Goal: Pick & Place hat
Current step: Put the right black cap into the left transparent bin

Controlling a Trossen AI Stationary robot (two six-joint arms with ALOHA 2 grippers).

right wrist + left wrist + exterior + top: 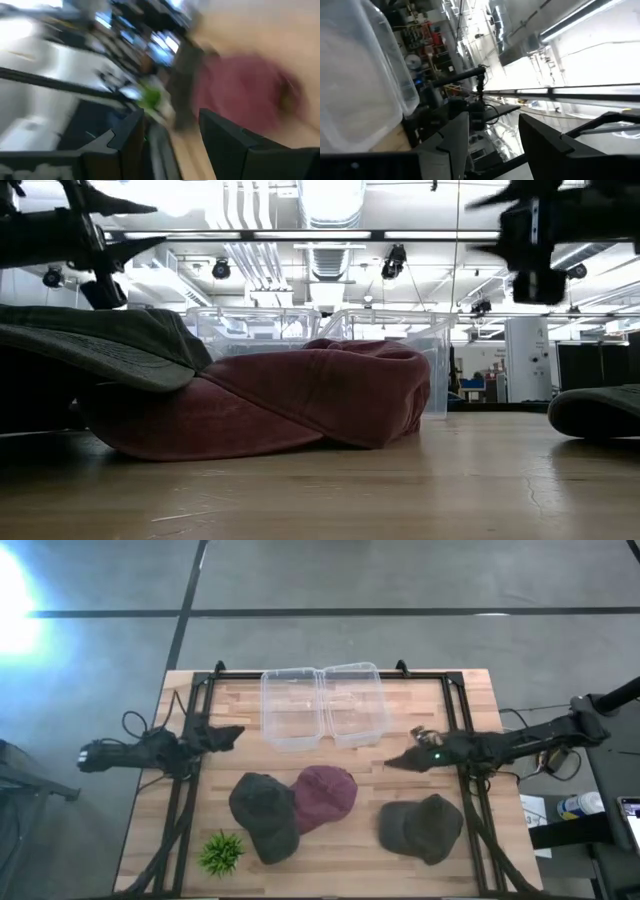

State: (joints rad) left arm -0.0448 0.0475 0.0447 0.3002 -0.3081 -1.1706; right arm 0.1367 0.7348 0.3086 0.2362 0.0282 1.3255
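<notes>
Maroon hat, near right end effector

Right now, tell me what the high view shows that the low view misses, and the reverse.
Only the high view shows the small green plant at the table's near-left corner and both hands in full: the left hand and the right hand, both empty above the table. Only the low view shows the ceiling lights and room behind. Both show the maroon hat, two dark hats and clear bins.
</notes>
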